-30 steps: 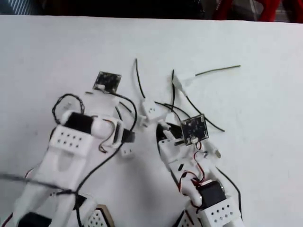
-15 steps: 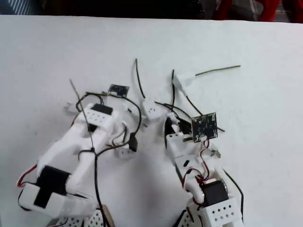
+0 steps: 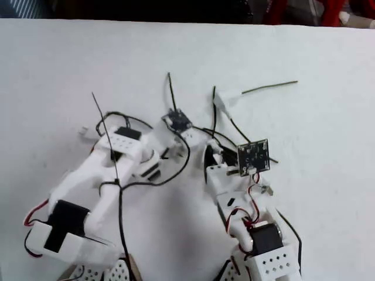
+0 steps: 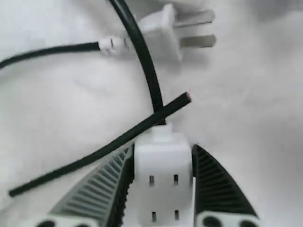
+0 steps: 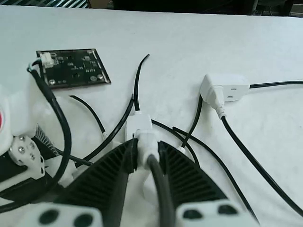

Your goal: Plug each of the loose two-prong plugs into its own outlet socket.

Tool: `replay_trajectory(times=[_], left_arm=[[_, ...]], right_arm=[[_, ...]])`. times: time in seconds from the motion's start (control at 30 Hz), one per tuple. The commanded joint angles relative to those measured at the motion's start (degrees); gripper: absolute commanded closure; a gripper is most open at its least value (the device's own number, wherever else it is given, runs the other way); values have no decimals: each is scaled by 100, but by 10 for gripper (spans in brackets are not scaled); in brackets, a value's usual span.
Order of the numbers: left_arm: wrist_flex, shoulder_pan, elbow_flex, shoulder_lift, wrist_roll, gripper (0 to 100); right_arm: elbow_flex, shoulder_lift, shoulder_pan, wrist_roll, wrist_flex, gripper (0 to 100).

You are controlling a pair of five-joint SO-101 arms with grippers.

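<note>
**Left gripper** [image 4: 163, 152]: low centre of the left wrist view. Its ribbed fingers [image 4: 215, 189] lie against both sides of a white outlet socket [image 4: 163, 187] with its slots facing up.

**Right gripper** [image 5: 147, 144]: low centre of the right wrist view. It is clamped on a white plug [image 5: 144, 138] with a black cord; the prongs are hidden.

**Arms:** in the high view, the left arm [image 3: 88, 187] is at lower left and the right arm [image 3: 258, 234] at lower right. Their tips are close together at mid-frame.

**Surface:** a white table [image 3: 304, 52].

**Room:** a dark strip along the top edge of the high view, with red shapes [image 3: 328, 10] at upper right.

**Second socket** [image 5: 225, 89]: lies on the table at right of centre in the right wrist view, well apart from the gripper. In the high view it is above centre [image 3: 224, 102].

**Loose two-prong plug** [image 4: 182, 30]: at the top of the left wrist view, prongs pointing right.

**Obstruction:** a cut black cable [image 4: 142, 125] crosses diagonally between the held socket and the loose plug.

**Circuit board** [image 5: 71, 68]: upper left of the right wrist view.
</note>
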Motion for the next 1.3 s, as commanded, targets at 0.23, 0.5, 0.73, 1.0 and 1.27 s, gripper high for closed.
replay_trajectory(times=[0.23,0.5,0.73,1.0,1.27], left_arm=[[1134,-752,-1741,-57,-9,694],[2435,-1429,-2796,-1042,765,695],[2303,-1991,-1512,-3723,1811,695],[1407,-2879,1134,-6035,2163,695],[246,-3099,3200,-6598,2585,695]], right_arm=[[-255,-66,48,-18,-110,981],[-255,-57,-84,-18,-75,981],[-281,-57,-954,-9,321,981],[-949,1024,-1692,185,233,981],[-2259,3697,-2712,237,-479,981]])
